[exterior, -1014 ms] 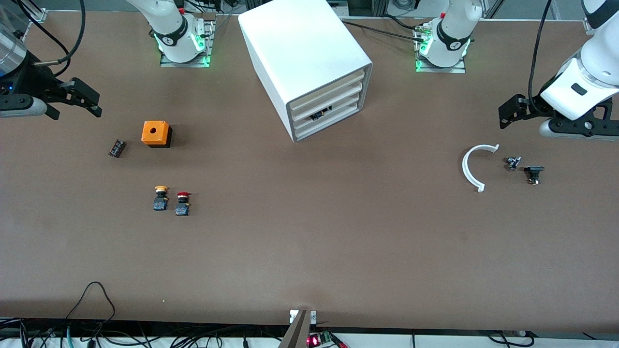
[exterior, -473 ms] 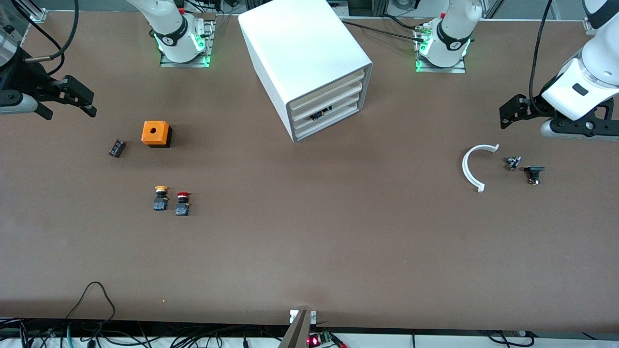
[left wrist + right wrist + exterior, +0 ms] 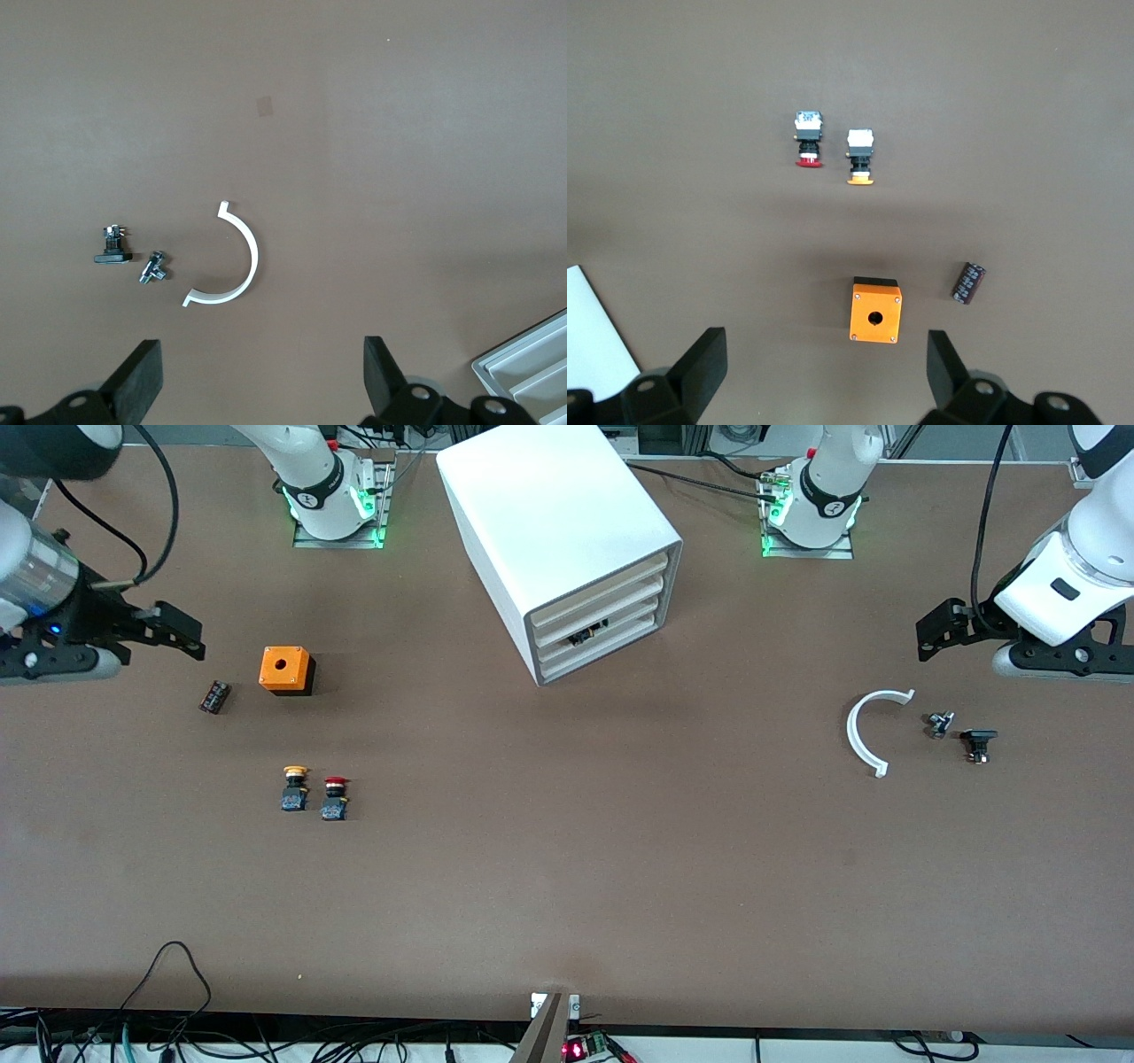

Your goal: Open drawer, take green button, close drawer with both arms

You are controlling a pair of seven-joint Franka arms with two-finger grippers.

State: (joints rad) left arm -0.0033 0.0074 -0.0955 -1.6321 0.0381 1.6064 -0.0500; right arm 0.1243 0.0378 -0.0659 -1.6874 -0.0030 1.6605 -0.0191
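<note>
Four drawers sit shut in the white cabinet (image 3: pixel 567 540), which stands between our two bases, and we see the drawer (image 3: pixel 595 634) we need, third from the top, with something dark showing at its front gap. The button itself is not visible anywhere; we judge it lies inside that drawer, since only a yellow-capped button (image 3: pixel 294 787) and a red-capped button (image 3: pixel 334 797) stand on the table.

Our right gripper (image 3: pixel 182 633) hangs over the table at the right arm's end, beside the orange box (image 3: pixel 286 670) and above the small black capacitor (image 3: pixel 214 696), its fingers (image 3: pixel 700 363) spread wide and holding nothing. Compared with half a second ago it has swung back toward the orange box and dropped somewhat, after drifting away from it in the half second before that. We read this as a move down toward the orange box, and no drawer has been touched.

Our left gripper (image 3: pixel 939 624) waits over the left arm's end, above the white curved piece (image 3: pixel 864 732) and two small black parts (image 3: pixel 961 735), fingers (image 3: pixel 381 372) released and empty. It has barely shifted across the three views.
</note>
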